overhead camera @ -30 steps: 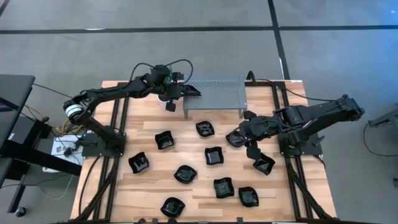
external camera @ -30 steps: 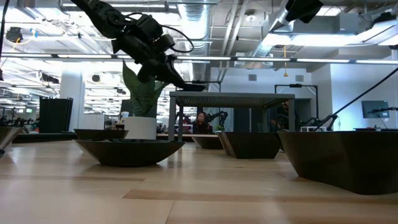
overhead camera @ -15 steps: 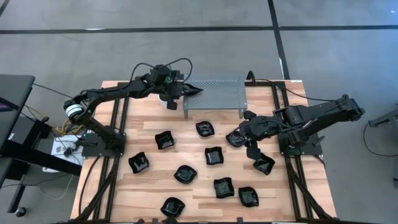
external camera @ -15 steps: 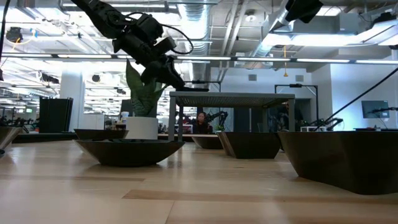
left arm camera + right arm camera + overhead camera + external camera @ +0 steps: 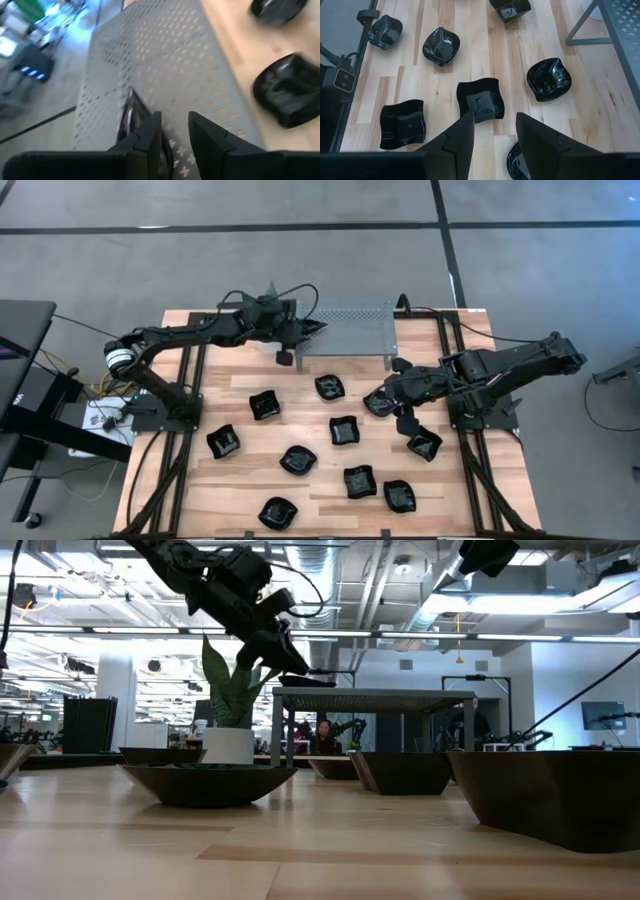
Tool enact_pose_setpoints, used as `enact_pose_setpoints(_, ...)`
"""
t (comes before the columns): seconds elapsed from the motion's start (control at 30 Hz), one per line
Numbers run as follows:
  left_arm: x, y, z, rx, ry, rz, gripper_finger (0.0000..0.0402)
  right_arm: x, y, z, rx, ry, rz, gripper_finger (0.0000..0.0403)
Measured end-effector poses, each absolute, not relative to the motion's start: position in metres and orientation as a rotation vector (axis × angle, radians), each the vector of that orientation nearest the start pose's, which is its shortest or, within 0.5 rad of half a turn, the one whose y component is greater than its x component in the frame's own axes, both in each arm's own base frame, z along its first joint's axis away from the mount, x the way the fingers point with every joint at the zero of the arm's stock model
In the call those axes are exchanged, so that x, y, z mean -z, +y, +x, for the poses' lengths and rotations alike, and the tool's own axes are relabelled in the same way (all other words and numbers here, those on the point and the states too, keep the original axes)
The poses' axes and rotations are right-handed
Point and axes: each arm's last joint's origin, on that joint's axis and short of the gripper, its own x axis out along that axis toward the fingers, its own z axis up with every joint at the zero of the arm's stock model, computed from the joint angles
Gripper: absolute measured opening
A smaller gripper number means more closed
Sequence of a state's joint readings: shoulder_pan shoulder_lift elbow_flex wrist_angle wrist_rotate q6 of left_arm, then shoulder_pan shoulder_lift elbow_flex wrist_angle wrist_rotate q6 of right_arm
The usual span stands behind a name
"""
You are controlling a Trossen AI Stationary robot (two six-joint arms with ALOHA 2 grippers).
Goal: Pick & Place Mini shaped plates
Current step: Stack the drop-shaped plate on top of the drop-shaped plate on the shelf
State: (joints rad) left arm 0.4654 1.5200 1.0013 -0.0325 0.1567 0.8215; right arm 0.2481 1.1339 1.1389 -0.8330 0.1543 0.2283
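Several small black shaped plates lie scattered on the wooden table [image 5: 240, 480]. My left gripper [image 5: 308, 328] is raised over the left end of the grey perforated rack [image 5: 350, 330] and is part open at one black mini plate [image 5: 319, 326]. In the low view that plate [image 5: 322, 682] rests on the rack top [image 5: 370, 693]. My right gripper [image 5: 495, 122] is open and hovers at the table's right side, above a square wavy plate [image 5: 480, 102] and a rounder one [image 5: 517, 162]; it touches neither. My left gripper has released the black mini plate, with the fingers reaching level from the table's left side. In the left wrist view the plate [image 5: 130, 112] shows edge-on beside one finger [image 5: 150, 135]. The plate is resting on the rack.
The rack stands on legs at the table's far edge, its top bearing one black plate. Plates lie near it [image 5: 330, 387], mid-table [image 5: 344, 430] [image 5: 298, 460], and along the near edge [image 5: 278, 512] [image 5: 400, 496]. A potted plant [image 5: 228, 705] stands behind the left arm.
My left gripper has moved toward the table's right, farther over the rack's left end, rising a little, and its wrist has rolled. The plate has been set down on the rack and released. The right arm has kept still.
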Motion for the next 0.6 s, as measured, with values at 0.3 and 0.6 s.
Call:
enact_pose_setpoints(0.3, -0.274, 0.113, 0.294, -0.33, 0.652, 0.625, 0.0082, -0.333, 0.049, 0.213, 0.004, 0.815, 0.05, 0.0145)
enact_pose_setpoints(0.6, -0.246, 0.101, 0.282, -0.322, 0.857, 0.611, 0.0007, -0.333, 0.049, 0.213, 0.004, 0.816, 0.05, 0.0141)
